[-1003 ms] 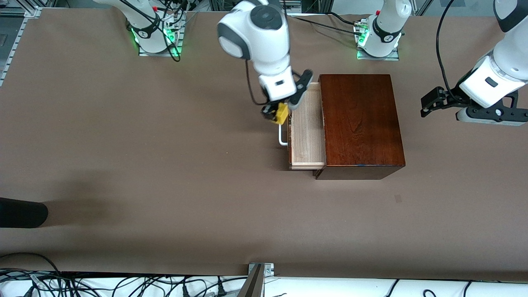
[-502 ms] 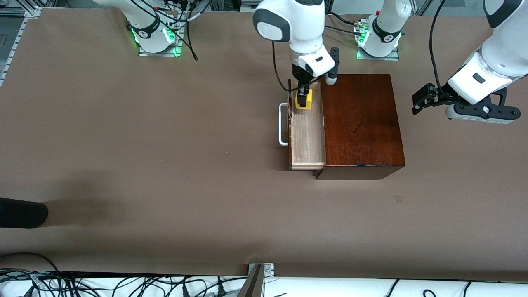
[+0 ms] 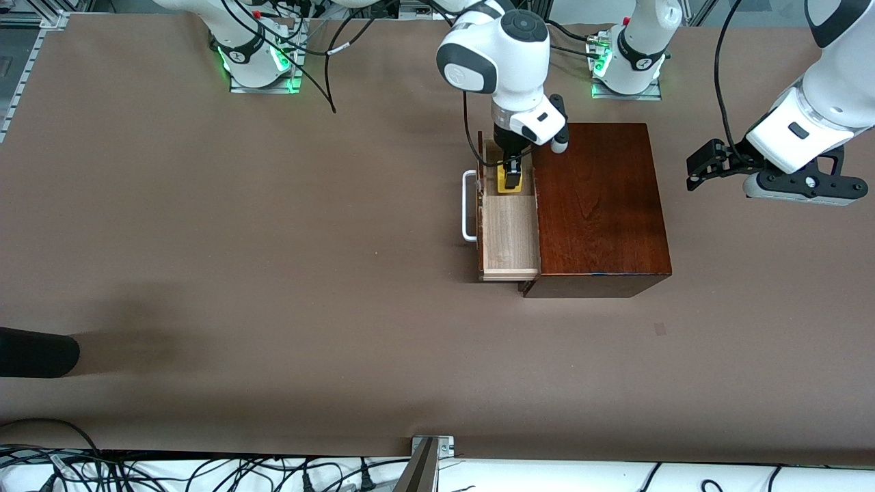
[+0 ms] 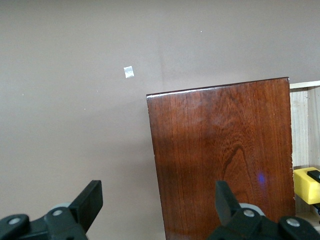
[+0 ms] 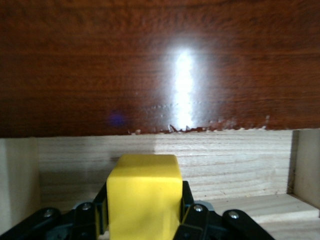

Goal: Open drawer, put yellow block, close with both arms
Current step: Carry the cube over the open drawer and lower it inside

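The drawer is pulled out of the mahogany box toward the right arm's end of the table, its white bar handle in front. My right gripper is shut on the yellow block and holds it down inside the drawer's tray, at the part farther from the front camera. In the right wrist view the yellow block sits between the fingers over the pale tray floor. My left gripper is open and empty, waiting in the air past the box at the left arm's end; it shows in the left wrist view.
A small pale mark lies on the brown table nearer the front camera than the box. A black object lies at the table's edge at the right arm's end. The arm bases stand along the table's back edge.
My right gripper has carried the yellow block from beside the drawer's handle to over the tray, then lowered it into the tray. The left arm shifted only slightly.
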You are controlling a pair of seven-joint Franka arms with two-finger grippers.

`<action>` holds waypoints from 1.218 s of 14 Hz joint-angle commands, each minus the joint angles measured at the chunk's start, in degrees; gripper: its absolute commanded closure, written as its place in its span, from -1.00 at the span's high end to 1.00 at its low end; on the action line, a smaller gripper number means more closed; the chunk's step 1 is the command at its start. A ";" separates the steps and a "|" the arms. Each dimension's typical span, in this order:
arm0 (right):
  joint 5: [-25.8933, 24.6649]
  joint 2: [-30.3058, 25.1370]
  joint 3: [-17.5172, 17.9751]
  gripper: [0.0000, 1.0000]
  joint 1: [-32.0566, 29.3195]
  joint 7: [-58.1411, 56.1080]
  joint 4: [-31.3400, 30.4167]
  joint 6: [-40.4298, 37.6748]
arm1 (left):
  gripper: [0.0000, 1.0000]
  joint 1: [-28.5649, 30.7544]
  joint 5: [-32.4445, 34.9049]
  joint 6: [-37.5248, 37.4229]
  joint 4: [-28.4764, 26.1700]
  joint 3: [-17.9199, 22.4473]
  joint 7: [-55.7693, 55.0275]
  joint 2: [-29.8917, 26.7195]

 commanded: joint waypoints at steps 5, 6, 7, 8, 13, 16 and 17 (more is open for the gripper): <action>-0.09 2.59 -0.02 -1.00 -1.23 -3.05 2.00 -2.53 | 1.00 0.28 -0.52 -0.62 0.67 -0.41 -0.23 -0.32; -0.09 2.68 -0.02 -1.00 -1.23 -2.96 1.99 -2.53 | 1.00 0.28 -0.51 -0.62 0.67 -0.33 -0.23 -0.24; -0.09 2.85 -0.02 -1.00 -1.32 -3.05 1.82 -2.53 | 1.00 0.28 -0.51 -0.62 0.85 -0.33 -0.23 -0.23; -0.09 3.20 -0.02 -1.00 -1.32 -2.96 1.82 -2.44 | 1.00 0.28 -0.43 -0.71 1.55 -0.33 -0.23 -0.06; -0.18 4.09 -0.02 0.99 -1.32 -2.53 2.08 -0.77 | 1.00 0.28 -0.25 -0.79 2.52 -0.24 -0.23 0.64; 0.35 3.30 0.25 1.00 -1.49 -2.26 2.70 -1.38 | 1.00 0.28 -0.25 -0.79 2.52 -0.24 -0.05 0.64; 2.44 2.08 0.16 1.00 -2.02 -2.26 3.13 -1.56 | 1.00 0.19 -0.25 -0.79 2.52 -0.24 -0.14 0.64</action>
